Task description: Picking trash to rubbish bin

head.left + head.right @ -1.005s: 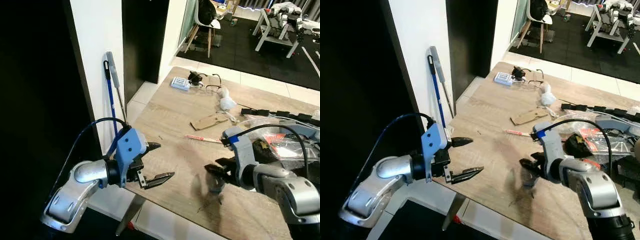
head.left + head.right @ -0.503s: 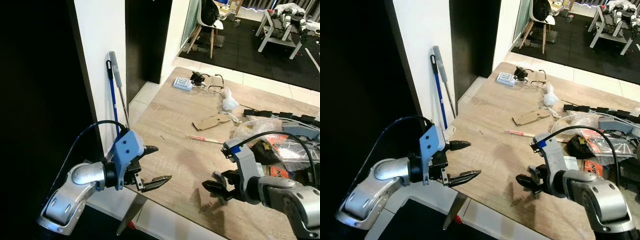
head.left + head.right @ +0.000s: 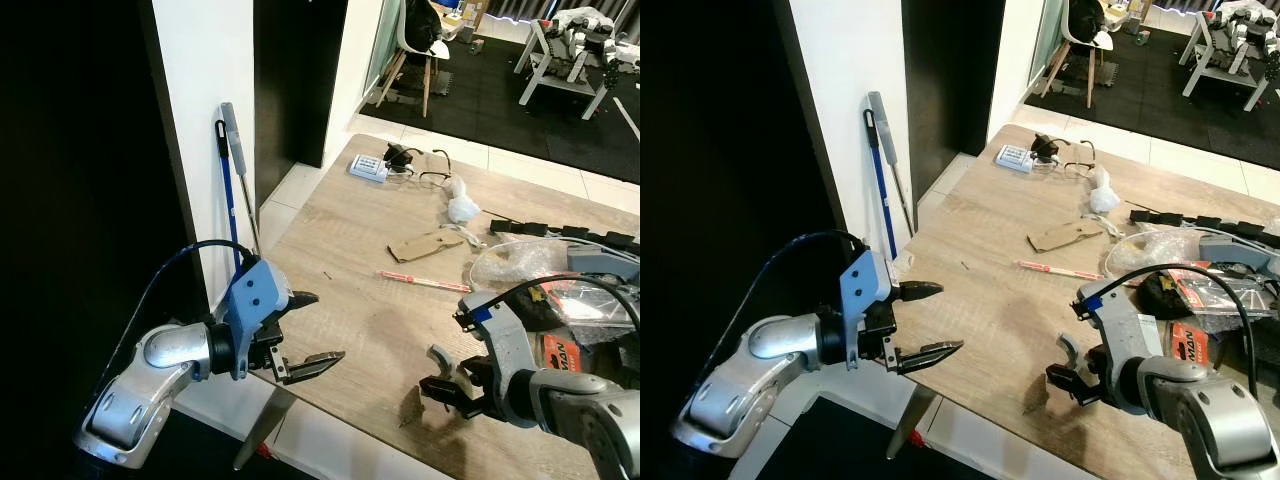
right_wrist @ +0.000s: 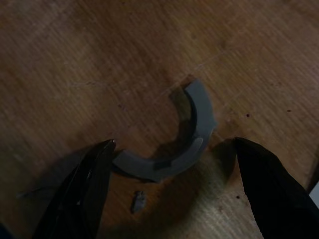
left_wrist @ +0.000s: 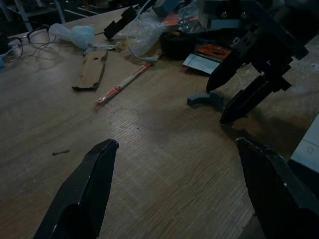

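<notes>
A long wooden table (image 3: 340, 250) runs away from a white wall toward a dark-floored room beyond, and both arms are out over its near end. The right gripper (image 3: 447, 380) hangs low over the boards with its two black fingers (image 4: 79, 189) spread wide, holding nothing; between them, flat on the wood, lies a grey curved plastic piece (image 4: 174, 137), a broken half-ring, with one finger just beside one of its ends and the other beside its outer curve but whether they touch it I cannot tell. A tiny dark crumb (image 4: 138, 200) sits just beside the piece, nearer the wrist. Beyond this gripper, further up the table, are a red-and-white stick wrapper (image 3: 425, 282), a torn scrap of cardboard (image 3: 425, 245) and a crumpled white tissue (image 3: 461, 207); to its outer side is a heap of clear plastic bags and packets (image 3: 545, 280). The left gripper (image 3: 305, 330) hovers at the table's near corner, well apart from the right one, its fingers also wide open and empty. Behind it a blue-handled mop (image 3: 228, 180) leans on the wall.
</notes>
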{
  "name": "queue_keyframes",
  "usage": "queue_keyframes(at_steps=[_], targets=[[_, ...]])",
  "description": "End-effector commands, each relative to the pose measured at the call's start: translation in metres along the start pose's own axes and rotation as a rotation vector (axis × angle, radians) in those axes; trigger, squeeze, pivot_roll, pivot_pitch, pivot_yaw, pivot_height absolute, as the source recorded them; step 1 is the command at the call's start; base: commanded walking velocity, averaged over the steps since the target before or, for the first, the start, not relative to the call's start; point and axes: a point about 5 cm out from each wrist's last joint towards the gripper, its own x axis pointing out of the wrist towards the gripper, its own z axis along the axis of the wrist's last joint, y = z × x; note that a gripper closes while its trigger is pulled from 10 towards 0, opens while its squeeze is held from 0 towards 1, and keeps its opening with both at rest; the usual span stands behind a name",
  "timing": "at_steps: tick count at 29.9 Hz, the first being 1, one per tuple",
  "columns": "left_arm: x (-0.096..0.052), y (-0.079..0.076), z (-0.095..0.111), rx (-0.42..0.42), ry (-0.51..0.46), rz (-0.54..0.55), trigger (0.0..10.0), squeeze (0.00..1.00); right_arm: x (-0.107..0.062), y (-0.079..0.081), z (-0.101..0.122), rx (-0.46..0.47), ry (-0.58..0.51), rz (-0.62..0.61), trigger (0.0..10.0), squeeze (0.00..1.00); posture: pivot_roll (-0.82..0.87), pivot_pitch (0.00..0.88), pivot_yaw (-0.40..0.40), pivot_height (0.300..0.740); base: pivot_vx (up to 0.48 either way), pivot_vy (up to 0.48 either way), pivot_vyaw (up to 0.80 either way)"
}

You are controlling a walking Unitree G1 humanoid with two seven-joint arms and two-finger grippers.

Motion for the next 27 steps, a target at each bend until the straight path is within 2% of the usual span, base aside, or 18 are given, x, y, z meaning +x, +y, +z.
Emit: queue_keyframes(at_steps=[1,8,9,11,12,13,14,16,27], targets=[[0.000,0.000,-0.002,0.004,0.005,0.002,10.0,0.00,0.006,0.000,-0.012,0.017,0.059,-0.007,10.0,0.00,-0.02,0.111,-0.033,0.740,0.000,0.000,0.00],[0.001,-0.001,-0.003,0.002,0.005,0.002,10.0,0.00,0.016,0.000,-0.010,-0.010,0.052,-0.039,10.0,0.00,-0.02,0.109,-0.026,0.740,0.000,0.000,0.00],[0.001,-0.001,-0.003,0.002,0.007,0.001,10.0,0.00,0.018,0.000,-0.009,-0.010,0.045,-0.038,9.6,0.00,-0.02,0.109,-0.026,0.740,0.000,0.000,0.00],[0.001,-0.001,-0.003,0.003,0.007,0.001,10.0,0.00,0.019,0.001,-0.008,-0.008,0.040,-0.036,9.6,0.00,-0.02,0.109,-0.026,0.740,0.000,0.000,0.00],[0.002,-0.001,-0.003,0.003,0.008,-0.001,10.0,0.00,0.022,0.001,-0.006,-0.008,0.034,-0.033,2.0,0.00,-0.02,0.106,-0.024,0.740,0.000,0.000,0.00],[0.002,-0.001,-0.003,0.003,0.008,-0.001,10.0,0.00,0.022,0.001,-0.006,-0.008,0.034,-0.033,2.0,0.00,-0.02,0.106,-0.024,0.740,0.000,0.000,0.00],[0.002,-0.001,-0.003,0.000,0.007,-0.003,10.0,0.00,0.025,0.002,-0.004,-0.008,0.026,-0.030,0.0,0.00,-0.01,0.107,-0.023,0.740,0.000,0.000,0.00],[0.003,-0.001,-0.003,0.000,0.009,-0.007,10.0,0.00,0.030,0.004,0.000,-0.006,0.012,-0.024,0.0,0.00,-0.01,0.103,-0.023,0.740,0.000,0.000,0.00],[0.001,-0.002,-0.003,-0.003,0.013,-0.008,10.0,0.00,0.033,0.005,0.001,-0.002,-0.002,-0.011,0.0,0.00,-0.01,0.099,-0.020,0.740,0.000,0.000,0.00]])
